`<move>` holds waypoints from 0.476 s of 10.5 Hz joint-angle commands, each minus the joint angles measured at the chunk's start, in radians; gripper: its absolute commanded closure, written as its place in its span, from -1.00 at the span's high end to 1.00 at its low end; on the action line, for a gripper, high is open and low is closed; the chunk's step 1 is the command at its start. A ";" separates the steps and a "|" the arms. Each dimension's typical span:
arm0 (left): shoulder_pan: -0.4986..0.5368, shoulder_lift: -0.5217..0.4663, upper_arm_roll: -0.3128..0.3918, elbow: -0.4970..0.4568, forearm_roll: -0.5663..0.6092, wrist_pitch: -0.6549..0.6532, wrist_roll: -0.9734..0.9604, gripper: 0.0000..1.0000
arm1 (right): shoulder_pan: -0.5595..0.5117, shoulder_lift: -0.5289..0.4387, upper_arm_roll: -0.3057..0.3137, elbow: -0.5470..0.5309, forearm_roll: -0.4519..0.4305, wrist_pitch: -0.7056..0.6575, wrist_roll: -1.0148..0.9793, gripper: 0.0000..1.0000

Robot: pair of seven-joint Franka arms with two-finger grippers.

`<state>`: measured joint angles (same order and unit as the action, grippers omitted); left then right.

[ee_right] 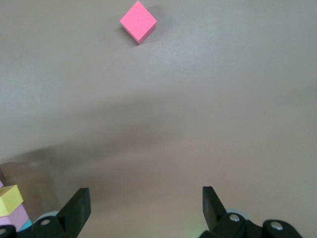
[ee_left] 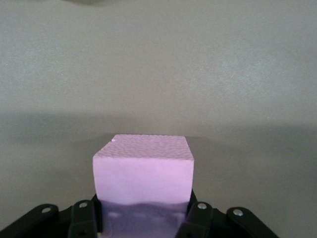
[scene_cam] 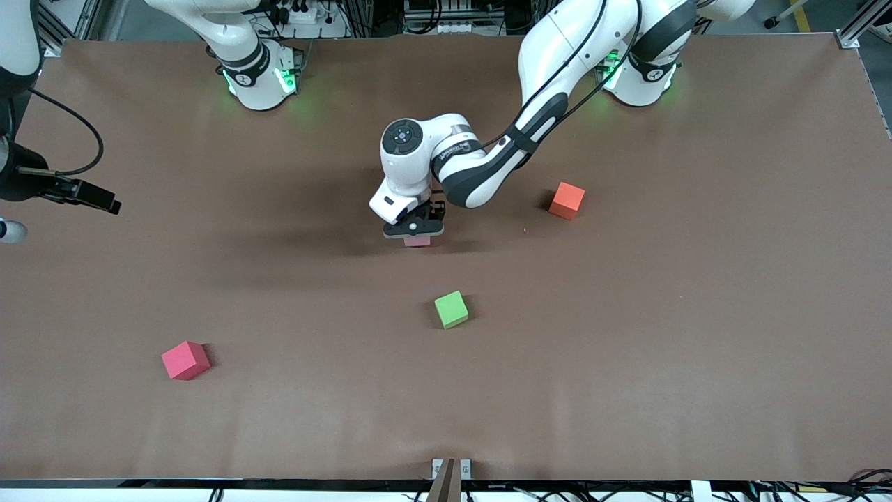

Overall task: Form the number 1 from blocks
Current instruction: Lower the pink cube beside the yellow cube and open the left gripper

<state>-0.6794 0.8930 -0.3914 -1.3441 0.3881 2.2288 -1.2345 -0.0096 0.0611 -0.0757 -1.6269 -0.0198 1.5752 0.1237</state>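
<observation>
Left tool (scene_cam: 414, 230): at frame centre, clamped on a pink block (ee_left: 143, 171).
Right tool (ee_right: 143, 208): gaped wide, empty, waiting.
Green cube (scene_cam: 451, 309): lower centre.
Orange cube (scene_cam: 566, 200): right of centre.
Red cube (scene_cam: 185, 360): lower left.

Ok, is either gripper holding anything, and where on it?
Left gripper pinches a pink block by two opposite side faces. Right gripper is open and holds nothing.

table (scene_cam: 627, 362): brown matt paper-like sheet, smooth, faintly creased | pale pink foam cube (ee_left: 143, 171): matt, finely pebbled top, in the left pincer (ee_left: 143, 218) of black matt plastic with metal screws | green foam cube (scene_cam: 451, 309), nearer the front camera than the pink one: matt | arm shells: glossy white plastic
</observation>
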 commanded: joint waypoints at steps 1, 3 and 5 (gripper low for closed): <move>-0.014 0.021 0.009 0.031 -0.023 0.026 -0.025 -1.00 | -0.017 -0.006 0.019 0.002 -0.023 0.002 -0.013 1.00; -0.026 0.020 0.016 0.031 -0.023 0.026 -0.026 -1.00 | -0.017 -0.006 0.019 0.002 -0.022 0.005 -0.012 1.00; -0.034 0.021 0.017 0.026 -0.023 0.026 -0.029 -1.00 | -0.013 -0.004 0.019 0.002 -0.019 0.006 -0.010 1.00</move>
<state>-0.6926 0.8998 -0.3907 -1.3424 0.3880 2.2529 -1.2547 -0.0096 0.0612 -0.0735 -1.6269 -0.0232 1.5801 0.1230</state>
